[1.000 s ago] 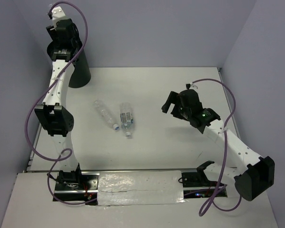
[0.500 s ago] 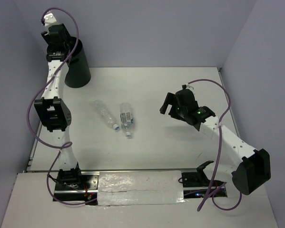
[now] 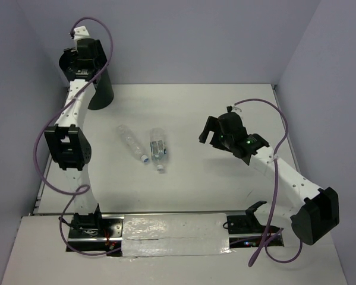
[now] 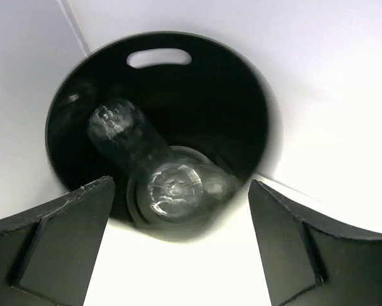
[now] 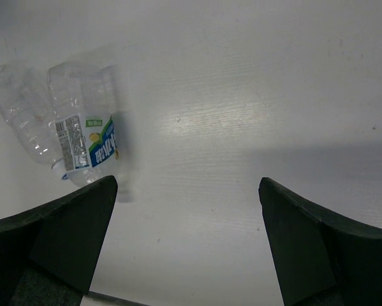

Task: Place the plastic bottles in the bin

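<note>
The tall black bin (image 3: 101, 90) stands at the far left corner. My left gripper (image 3: 81, 57) hangs right over its mouth, and in the left wrist view it (image 4: 181, 186) is open with nothing between its fingers. Below it two clear plastic bottles lie blurred inside the bin (image 4: 257, 118). Two more bottles lie on the table left of centre: a plain one (image 3: 131, 142) and one with a bluish label (image 3: 158, 148). My right gripper (image 3: 211, 128) hovers open to their right. In its view (image 5: 187, 185) the labelled bottle (image 5: 88, 137) and the plain one (image 5: 22, 111) show at upper left.
Purple-grey walls close in the table on the left, back and right. A strip of silvery tape (image 3: 175, 234) runs along the near edge between the arm bases. The bin has an oval handle cut-out (image 4: 159, 58) near its rim.
My left gripper has shifted over the bin's mouth and opened, letting a bottle go into the bin. The right arm has edged slightly left. The two table bottles have not moved.
</note>
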